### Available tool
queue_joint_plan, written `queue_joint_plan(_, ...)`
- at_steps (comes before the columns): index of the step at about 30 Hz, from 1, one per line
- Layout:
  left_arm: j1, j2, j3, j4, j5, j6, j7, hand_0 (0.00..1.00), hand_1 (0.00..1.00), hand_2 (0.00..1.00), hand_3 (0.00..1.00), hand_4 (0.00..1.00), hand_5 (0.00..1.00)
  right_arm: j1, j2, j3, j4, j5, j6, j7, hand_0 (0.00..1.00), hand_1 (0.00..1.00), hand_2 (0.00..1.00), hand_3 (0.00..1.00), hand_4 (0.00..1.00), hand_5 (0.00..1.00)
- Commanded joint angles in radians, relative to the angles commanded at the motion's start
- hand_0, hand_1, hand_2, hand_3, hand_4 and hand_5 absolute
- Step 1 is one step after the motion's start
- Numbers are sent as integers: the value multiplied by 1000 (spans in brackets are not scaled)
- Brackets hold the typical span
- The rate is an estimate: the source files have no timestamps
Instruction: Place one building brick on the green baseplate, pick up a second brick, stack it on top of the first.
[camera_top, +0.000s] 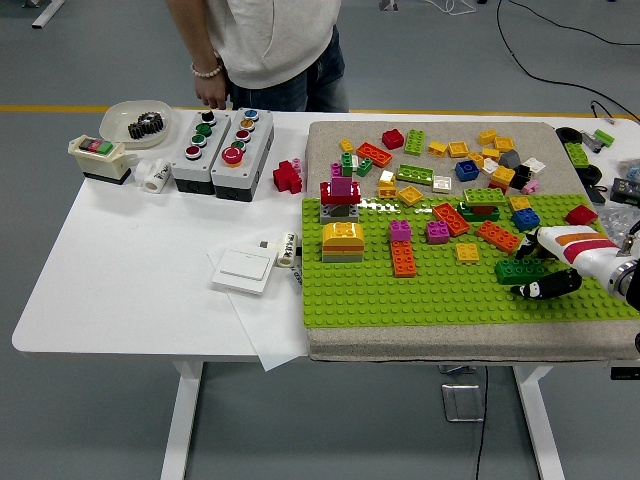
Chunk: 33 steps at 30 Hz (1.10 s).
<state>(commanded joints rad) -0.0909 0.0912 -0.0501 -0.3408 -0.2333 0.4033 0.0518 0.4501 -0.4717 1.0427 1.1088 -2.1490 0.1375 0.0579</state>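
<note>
Right hand (540, 268) is coming in from the 3 o'clock edge, low over the green baseplate (440, 292), black fingers (546, 288) curled around a dark green brick (520, 270), thumb side behind it, so it is grasping the brick. Brick is sitting flat on or just above the baseplate near its right end, long axis running roughly 9-to-3 o'clock, studs up; cannot tell if it is pressed in. An orange brick (495, 236) is lying just at 11 o'clock of it, tilted diagonally, and a small yellow brick (467, 252) is at 9 o'clock. Farther left, an orange long brick (403, 258) is pointing 12-to-6. Baseplate is resting on a grey mat (430, 345) on the white table (130, 290); loose bricks (450, 155) are scattered at the mat's 12 o'clock side. Button boxes (222, 150) are standing at the table's far left. Grey floor beyond. A person (262, 45) is standing at 12 o'clock, one hand (210, 95) hanging near the boxes. Forearm is white with orange stripes, wrist roughly level.
</note>
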Motion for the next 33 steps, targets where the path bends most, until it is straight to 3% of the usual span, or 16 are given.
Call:
queue_joint_plan(5,2,0,-6,0,12,2,4,829,798,781,601,678,688,5,12,-5,-27,3,-25,7,502,596,662,573,910,450)
queue_joint_plan(6,3,0,-6,0,12,2,5,829,799,781,601,679,688,5,13,-4,-31,4,-29,8,449,572,631,540,872,474)
queue_joint_plan(14,0,1,-7,-1,14,1,5,828,799,781,601,678,684,6,19,1,-55,3,-58,13,429,532,592,517,825,487)
queue_joint_plan(17,-1,0,-5,-1,11,1,3,828,799,781,601,678,684,8,20,1,-58,3,-65,14,429,532,592,517,825,487)
queue_joint_plan(18,-2,0,-3,-1,8,0,2,829,799,781,601,678,684,9,20,2,-60,4,-67,15,406,516,572,507,767,492)
queue_joint_plan(23,-4,0,-1,-1,3,0,0,829,799,781,601,678,684,9,22,2,-69,2,-70,15,406,516,572,507,767,492)
queue_joint_plan(24,-5,-1,0,-1,2,0,0,829,799,780,599,678,684,9,22,3,-71,-1,-72,16,378,498,558,501,720,509)
queue_joint_plan(33,-7,-1,2,-1,-2,0,-2,829,798,780,599,678,684,10,24,2,-78,-8,-80,23,341,484,541,494,686,523)
